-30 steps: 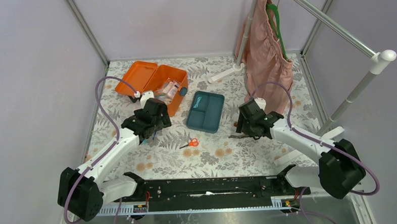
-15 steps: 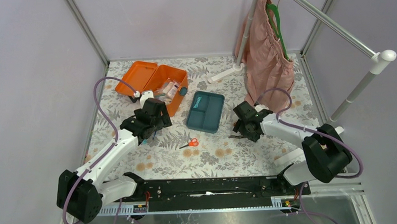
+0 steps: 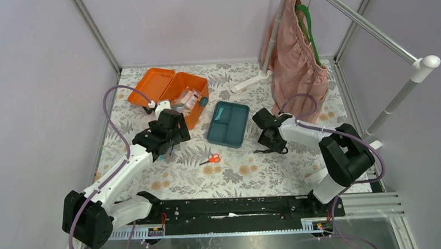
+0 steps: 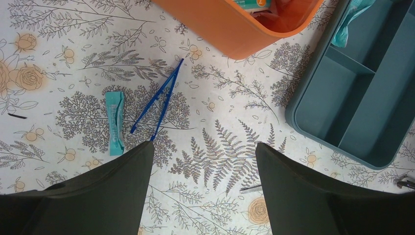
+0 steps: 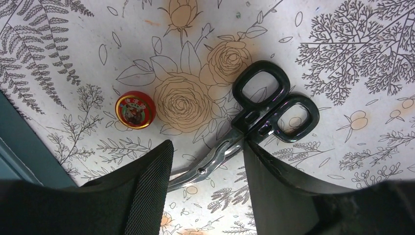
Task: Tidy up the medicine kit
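The orange medicine kit (image 3: 172, 93) stands open at the back left with small packets inside; its corner shows in the left wrist view (image 4: 235, 29). Its teal insert tray (image 3: 228, 123) lies apart on the table, also in the left wrist view (image 4: 352, 93). My left gripper (image 4: 203, 156) is open and empty above the cloth, near blue tweezers (image 4: 159, 100) and a teal sachet (image 4: 115, 122). My right gripper (image 5: 208, 156) is open, its jaws straddling black-handled scissors (image 5: 249, 125) that lie flat on the table. A small red tin (image 5: 135, 109) lies beside them.
Orange-handled scissors (image 3: 211, 158) lie at the table's middle. A pink garment (image 3: 297, 65) on a green hanger hangs from a rack at the back right; the rack's white foot (image 3: 249, 81) rests behind the tray. Walls enclose the left, back and right sides.
My right elbow has swung left and folded in, and the gripper has come down closer to the table. The left arm has hardly moved.
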`<state>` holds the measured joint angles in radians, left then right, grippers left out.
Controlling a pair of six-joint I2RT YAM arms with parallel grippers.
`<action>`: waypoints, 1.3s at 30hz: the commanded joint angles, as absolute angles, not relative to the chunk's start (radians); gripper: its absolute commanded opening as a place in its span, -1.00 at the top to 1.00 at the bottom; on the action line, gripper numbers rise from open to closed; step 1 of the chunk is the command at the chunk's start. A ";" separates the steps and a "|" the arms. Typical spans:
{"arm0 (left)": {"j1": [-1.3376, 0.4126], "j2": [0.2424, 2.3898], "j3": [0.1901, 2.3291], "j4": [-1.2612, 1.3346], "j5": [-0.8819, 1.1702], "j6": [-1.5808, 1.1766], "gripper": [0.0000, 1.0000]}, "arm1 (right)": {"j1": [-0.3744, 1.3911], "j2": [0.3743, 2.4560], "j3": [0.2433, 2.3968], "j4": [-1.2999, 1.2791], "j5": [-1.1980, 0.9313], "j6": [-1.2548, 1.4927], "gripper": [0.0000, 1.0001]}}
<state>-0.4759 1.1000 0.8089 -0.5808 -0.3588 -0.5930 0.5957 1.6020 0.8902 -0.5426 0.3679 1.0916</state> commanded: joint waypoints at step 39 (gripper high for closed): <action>-0.469 1.078 0.785 -0.552 -0.333 -0.604 -0.66 | 0.603 1.499 0.755 -0.451 0.259 0.803 0.09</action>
<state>-0.4759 1.0859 0.7940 -0.5808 -0.3363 -0.5999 0.5957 1.4498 0.7483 -0.4149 0.2676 0.7261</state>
